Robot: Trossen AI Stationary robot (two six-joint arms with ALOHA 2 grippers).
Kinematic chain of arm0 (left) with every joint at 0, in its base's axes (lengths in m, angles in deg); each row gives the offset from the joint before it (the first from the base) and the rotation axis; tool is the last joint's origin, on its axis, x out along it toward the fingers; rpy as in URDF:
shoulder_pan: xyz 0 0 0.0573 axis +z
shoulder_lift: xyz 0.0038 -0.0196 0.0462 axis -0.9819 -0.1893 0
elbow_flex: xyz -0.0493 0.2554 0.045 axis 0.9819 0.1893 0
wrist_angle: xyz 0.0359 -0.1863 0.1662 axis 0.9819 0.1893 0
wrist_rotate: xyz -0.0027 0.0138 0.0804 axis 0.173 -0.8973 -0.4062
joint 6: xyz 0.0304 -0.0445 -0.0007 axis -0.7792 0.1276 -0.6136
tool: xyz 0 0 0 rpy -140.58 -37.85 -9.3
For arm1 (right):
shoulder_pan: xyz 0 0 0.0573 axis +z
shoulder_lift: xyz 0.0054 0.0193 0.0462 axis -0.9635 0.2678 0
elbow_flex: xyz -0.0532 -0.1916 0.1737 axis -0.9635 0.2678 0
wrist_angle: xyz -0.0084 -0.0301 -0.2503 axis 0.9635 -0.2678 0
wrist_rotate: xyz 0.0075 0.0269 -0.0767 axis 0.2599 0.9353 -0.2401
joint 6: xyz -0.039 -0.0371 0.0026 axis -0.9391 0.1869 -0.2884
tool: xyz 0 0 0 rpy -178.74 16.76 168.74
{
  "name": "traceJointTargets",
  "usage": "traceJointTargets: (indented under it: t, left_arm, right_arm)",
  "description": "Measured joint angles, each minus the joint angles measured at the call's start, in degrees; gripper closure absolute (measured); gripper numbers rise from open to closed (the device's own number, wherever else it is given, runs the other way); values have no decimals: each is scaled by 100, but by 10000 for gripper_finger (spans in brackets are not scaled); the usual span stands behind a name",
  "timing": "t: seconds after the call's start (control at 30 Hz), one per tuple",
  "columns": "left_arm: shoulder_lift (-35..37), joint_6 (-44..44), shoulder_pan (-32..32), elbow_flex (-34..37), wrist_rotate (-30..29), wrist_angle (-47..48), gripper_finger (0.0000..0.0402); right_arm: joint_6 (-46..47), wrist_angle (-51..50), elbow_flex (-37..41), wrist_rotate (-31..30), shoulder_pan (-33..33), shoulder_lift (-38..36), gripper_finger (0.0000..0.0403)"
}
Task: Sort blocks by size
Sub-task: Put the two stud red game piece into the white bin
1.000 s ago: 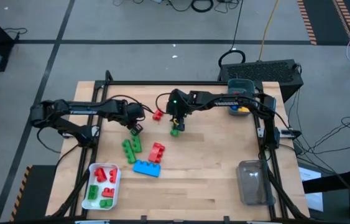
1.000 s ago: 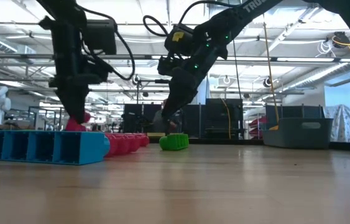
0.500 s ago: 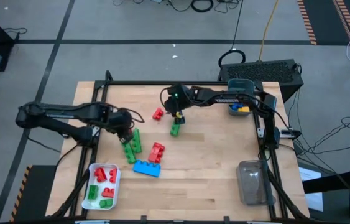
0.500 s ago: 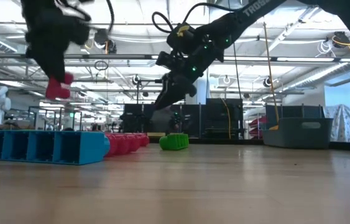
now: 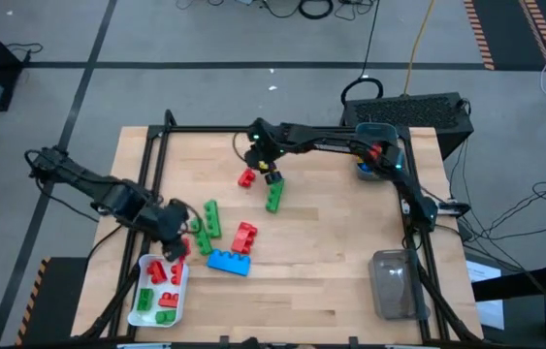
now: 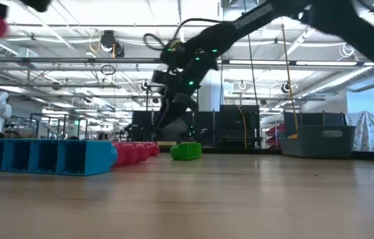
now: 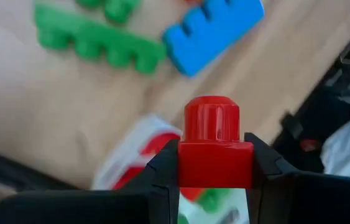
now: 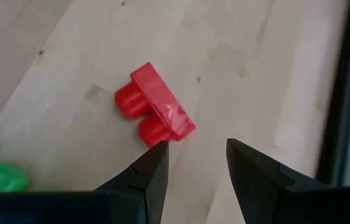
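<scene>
Jaws of the left gripper [image 7: 215, 163] clamp 1 red block [image 7: 214, 144], hiding its sides; right gripper [image 8: 195, 163] gapes.

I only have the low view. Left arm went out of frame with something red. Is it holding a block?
Observer: Yes. The left gripper has its jaws shut on a small red two-stud block.
Operator: Where is it?
Observer: At the white bin near the table's front left corner; red and green blocks already lie in it.
Operator: And the right arm?
Observer: The right gripper hangs with jaws open over a red two-stud block lying on the table, not gripping it.
</scene>
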Motion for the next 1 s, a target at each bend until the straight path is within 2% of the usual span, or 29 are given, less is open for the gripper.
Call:
traceJointTargets:
  t: [0.23,0.4,0.47,0.67,1.0]
  left_arm:
    - [-16,1041,-881,0,578,-6,320]
    - [-230,1242,-1335,0,615,-16,320]
    - [-391,1242,-1470,0,636,-17,321]
    - [-850,1241,-1725,0,1177,-194,313]
    - [-1214,1237,-1777,0,1155,-330,309]
  right_arm:
    - [-460,-1566,-1877,17,-4,1010,255]
    - [-787,-2047,-2605,18,-4,1506,255]
    - [-938,-1976,-2610,20,-2,1576,255]
    - [-1046,-1957,-2596,104,36,1633,255]
    - [-368,-1983,-2598,173,82,1633,255]
